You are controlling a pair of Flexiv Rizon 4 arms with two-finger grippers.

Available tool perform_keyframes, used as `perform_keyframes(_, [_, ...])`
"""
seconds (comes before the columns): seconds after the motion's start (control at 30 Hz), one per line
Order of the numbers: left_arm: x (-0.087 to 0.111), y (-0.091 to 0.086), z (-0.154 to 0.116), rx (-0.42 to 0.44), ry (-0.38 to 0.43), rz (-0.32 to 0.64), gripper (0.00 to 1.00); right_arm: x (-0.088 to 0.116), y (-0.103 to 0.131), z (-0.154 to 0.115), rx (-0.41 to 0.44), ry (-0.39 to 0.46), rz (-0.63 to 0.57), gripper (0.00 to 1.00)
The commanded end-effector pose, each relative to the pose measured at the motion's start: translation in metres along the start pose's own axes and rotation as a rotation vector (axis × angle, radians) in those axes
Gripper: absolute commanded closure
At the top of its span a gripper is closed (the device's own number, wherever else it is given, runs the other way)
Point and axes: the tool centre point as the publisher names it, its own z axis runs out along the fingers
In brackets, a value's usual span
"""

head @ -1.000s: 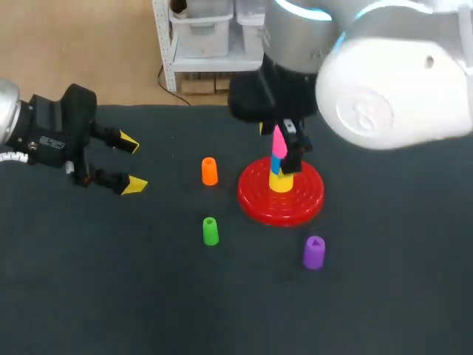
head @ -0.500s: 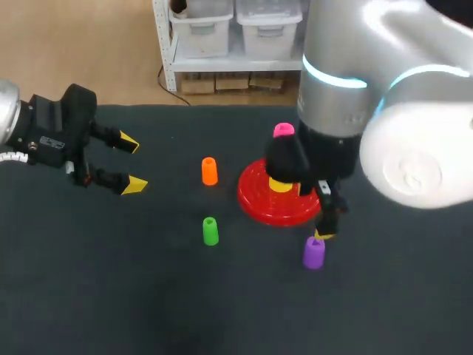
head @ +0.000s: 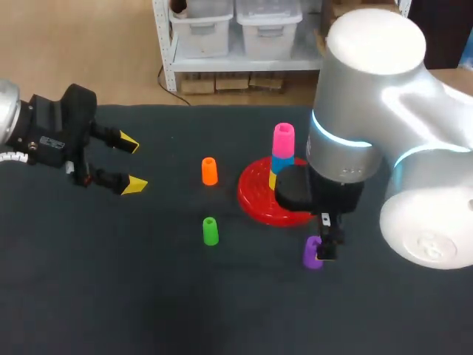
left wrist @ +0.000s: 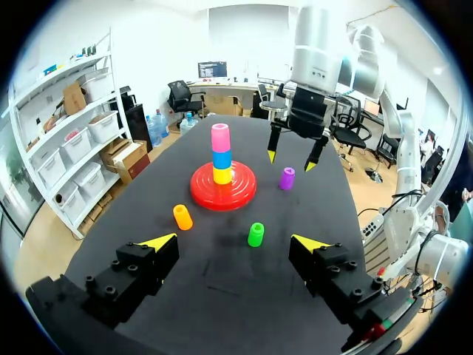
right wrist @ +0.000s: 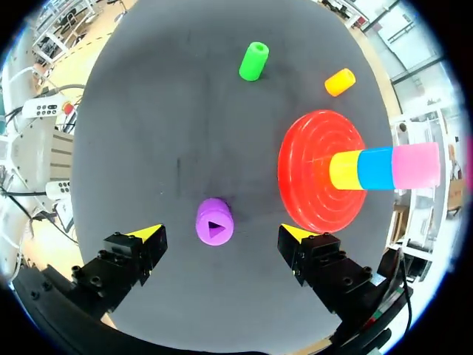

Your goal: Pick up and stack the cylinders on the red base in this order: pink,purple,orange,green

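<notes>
**Going for the purple cylinder**

Over the dark surface [head: 148, 296], the right arm [head: 369, 148] is pointing straight down beside the red base [right wrist: 310, 148]. Its end effector [right wrist: 222, 233] is hanging wide open and empty above the purple cylinder [right wrist: 214, 221]. The cylinder is looking small, light and hard, so squeezing its round sides should work.

My head camera looks down on the dark cloth desk [head: 148, 296] from above and behind. The left wrist camera faces across it from afar; the right wrist camera stares straight down, close. All share the round red ridged base [head: 255, 195].
</notes>
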Motion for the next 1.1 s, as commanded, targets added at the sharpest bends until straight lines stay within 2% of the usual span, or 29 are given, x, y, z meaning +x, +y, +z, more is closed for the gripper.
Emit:
perform_keyframes(0.03, [0.002,0.0,0.0,-0.001,-0.005,0.003,0.0,-0.003,-0.005,0.004,-0.045,0.001,-0.005,0.0])
perform_keyframes(0.33, [0.002,0.0,0.0,-0.001,-0.005,0.003,0.0,-0.006,-0.006,0.011,-0.097,0.01,-0.013,0.0])
perform_keyframes(0.4, [0.002,0.0,0.0,-0.001,-0.005,0.003,0.0,-0.006,-0.006,0.013,-0.101,0.011,-0.012,0.1])
perform_keyframes(0.5, [0.002,0.0,0.0,-0.001,-0.005,0.003,0.0,-0.006,-0.005,0.014,-0.106,0.012,-0.012,0.14])
perform_keyframes(0.53, [0.002,0.0,0.0,-0.001,-0.005,0.003,0.0,-0.006,-0.004,0.015,-0.106,0.013,-0.012,0.18])
perform_keyframes(0.63, [0.002,0.0,0.0,-0.001,-0.005,0.003,0.0,-0.006,-0.001,0.017,-0.108,0.014,-0.009,0.37])
perform_keyframes(0.67, [0.002,0.0,0.0,-0.001,-0.005,0.003,0.0,-0.005,0.0,0.017,-0.109,0.014,-0.006,0.51])
perform_keyframes(0.7, [0.002,0.0,0.0,-0.001,-0.005,0.003,0.0,-0.005,0.0,0.018,-0.11,0.014,-0.004,0.55])
perform_keyframes(0.83, [0.002,0.0,0.0,-0.001,-0.005,0.003,0.0,-0.001,0.003,0.021,-0.112,0.018,0.011,0.62])
perform_keyframes(0.93, [0.002,0.0,0.0,-0.001,-0.005,0.003,0.0,0.001,0.005,0.022,-0.114,0.02,0.016,0.72])
perform_keyframes(0.97, [0.002,0.0,0.0,-0.001,-0.005,0.003,0.0,0.002,0.006,0.022,-0.115,0.021,0.018,0.78])
perform_keyframes(1.0, [0.002,0.0,0.0,-0.001,-0.005,0.003,0.0,0.002,0.006,0.021,-0.109,0.021,0.024,0.94])
perform_keyframes(1.03, [0.002,0.0,0.0,-0.001,-0.005,0.003,0.0,0.003,0.006,0.019,-0.104,0.016,0.028,1.0])
perform_keyframes(1.1, [0.002,0.0,0.0,-0.001,-0.005,0.003,0.0,0.003,0.002,0.009,-0.079,0.013,0.034,1.0])
